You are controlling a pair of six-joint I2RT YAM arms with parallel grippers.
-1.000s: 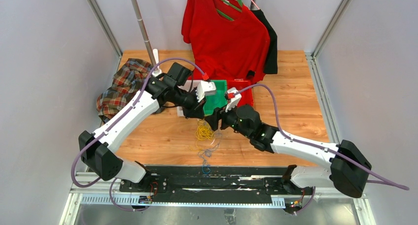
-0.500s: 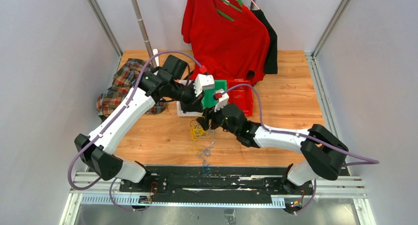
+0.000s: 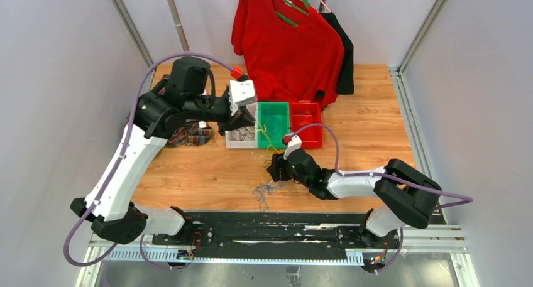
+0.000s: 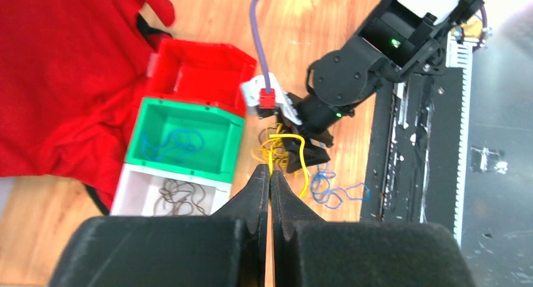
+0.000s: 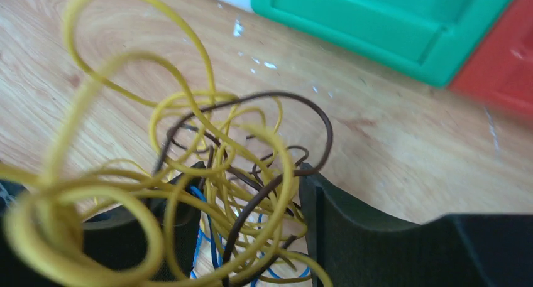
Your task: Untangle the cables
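Yellow cable (image 4: 271, 158): one strand pinched in the pressed-together jaws of the left gripper (image 4: 270, 174), centre of the left wrist view. Tangled cables (image 5: 232, 193), yellow, brown and blue: lower centre, on the wooden table (image 5: 408, 155), between the spread jaws of the right gripper (image 5: 248, 174).

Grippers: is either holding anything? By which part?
Left gripper pinches a single strand of the yellow cable at its fingertips, above the tangle. Right gripper stands open around the tangle, gripping nothing.
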